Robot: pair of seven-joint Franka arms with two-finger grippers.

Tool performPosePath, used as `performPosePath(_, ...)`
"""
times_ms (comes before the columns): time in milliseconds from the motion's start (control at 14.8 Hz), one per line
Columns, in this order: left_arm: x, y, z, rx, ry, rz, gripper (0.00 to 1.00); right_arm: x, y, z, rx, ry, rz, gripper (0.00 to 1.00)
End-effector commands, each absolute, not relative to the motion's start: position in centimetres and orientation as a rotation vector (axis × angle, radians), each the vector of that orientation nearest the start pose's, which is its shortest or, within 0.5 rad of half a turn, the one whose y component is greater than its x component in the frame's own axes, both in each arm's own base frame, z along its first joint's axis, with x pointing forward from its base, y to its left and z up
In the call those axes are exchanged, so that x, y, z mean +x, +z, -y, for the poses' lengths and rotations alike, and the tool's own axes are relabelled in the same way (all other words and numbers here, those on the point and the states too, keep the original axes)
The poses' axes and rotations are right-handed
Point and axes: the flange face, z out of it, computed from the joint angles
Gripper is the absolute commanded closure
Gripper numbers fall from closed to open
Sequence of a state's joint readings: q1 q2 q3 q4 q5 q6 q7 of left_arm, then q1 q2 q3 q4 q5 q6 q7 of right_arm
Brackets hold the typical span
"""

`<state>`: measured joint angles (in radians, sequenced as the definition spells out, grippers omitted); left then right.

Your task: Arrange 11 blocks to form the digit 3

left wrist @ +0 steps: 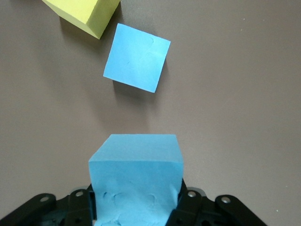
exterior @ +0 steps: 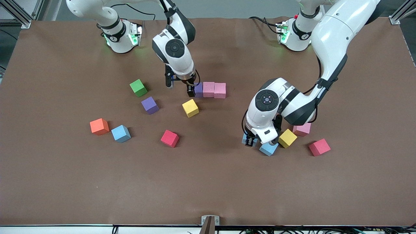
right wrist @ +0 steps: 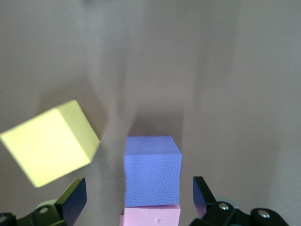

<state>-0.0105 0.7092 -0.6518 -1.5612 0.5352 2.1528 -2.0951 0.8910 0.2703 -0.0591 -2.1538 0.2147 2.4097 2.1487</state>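
Note:
My left gripper (exterior: 249,142) is shut on a light blue block (left wrist: 135,183), raised over the left arm's end of the table. Close by lie another light blue block (exterior: 269,149), a yellow block (exterior: 287,138), a pink one (exterior: 302,129) and a red one (exterior: 319,147). My right gripper (exterior: 179,87) stands open, its fingers (right wrist: 73,197) apart, well above a purple block (right wrist: 152,170). That block ends a row with two pink blocks (exterior: 208,89) (exterior: 220,90). Loose near the right arm's end lie purple (exterior: 149,105), yellow (exterior: 190,108), red (exterior: 169,138) and light blue (exterior: 121,133) blocks.
A green cube (exterior: 138,87) lies beside the loose purple block, a little farther from the front camera. An orange cube (exterior: 99,126) sits beside the loose light blue block. The brown mat (exterior: 208,188) stretches bare toward the front camera.

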Motion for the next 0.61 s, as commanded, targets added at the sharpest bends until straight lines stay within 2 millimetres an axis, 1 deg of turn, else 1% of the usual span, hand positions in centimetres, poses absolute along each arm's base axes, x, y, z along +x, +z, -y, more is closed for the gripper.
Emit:
performPosePath(0, 60.6, 30.3, 35.5, -2.546, -0.08, 1.906, 0.45, 39.0, 28.6, -38.6, -2.433, 0.174, -2.044, 0.0)
performPosePath(135, 60.5, 30.2, 35.6, -2.547, -0.078, 1.903, 0.45, 40.1, 27.7, -36.0, -2.495, 0.129, -2.023, 0.0)
performPosePath(270, 60.4, 30.1, 35.8, -2.551, -0.076, 1.897, 0.45, 41.6, 27.3, -33.4, -2.545, 0.097, -1.986, 0.0)
performPosePath(338, 60.1, 30.1, 36.2, -2.555, -0.076, 1.891, 0.45, 42.4, 27.3, -32.2, -2.563, 0.103, -1.962, 0.0)
performPosePath(540, 60.2, 30.0, 36.2, -2.555, -0.074, 1.892, 0.45, 44.5, 27.1, -29.2, -2.592, 0.113, -1.91, 0.0)
